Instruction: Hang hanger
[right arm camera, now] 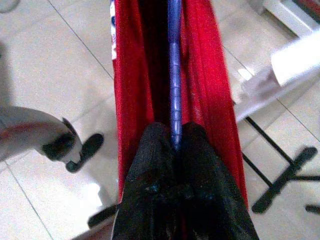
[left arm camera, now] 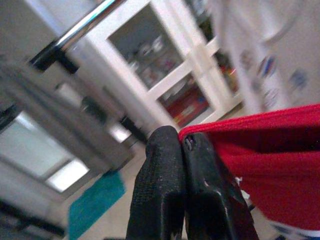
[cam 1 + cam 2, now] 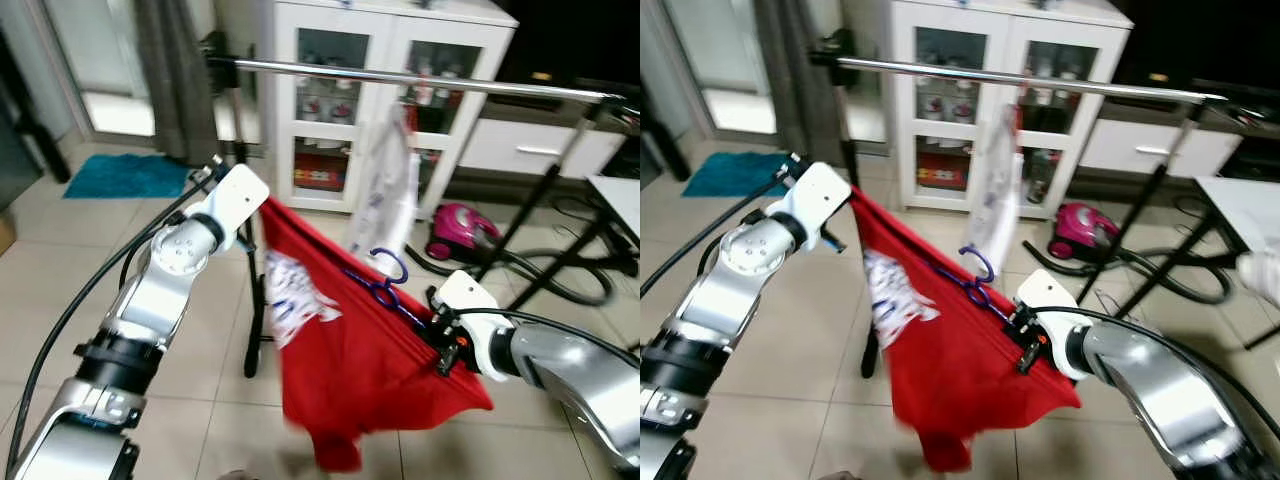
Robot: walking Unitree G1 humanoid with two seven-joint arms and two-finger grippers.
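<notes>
A red shirt (image 3: 345,350) with a white print hangs on a blue hanger (image 3: 385,285), stretched between my two arms below the metal clothes rail (image 3: 400,78). My left gripper (image 2: 182,145) is shut on the shirt's upper left edge. My right gripper (image 1: 175,142) is shut on the hanger's blue arm (image 1: 174,75) inside the red cloth. The hanger's hook (image 3: 978,262) points up, well under the rail. A white garment (image 3: 385,190) hangs on the rail just behind the hook.
A white glass-door cabinet (image 3: 370,100) stands behind the rail. The rack's black legs (image 3: 540,240) spread over the tiled floor, with a pink vacuum cleaner (image 3: 460,228) and its hose beside them. A teal mat (image 3: 125,175) lies far left, a white table edge (image 3: 620,195) at the right.
</notes>
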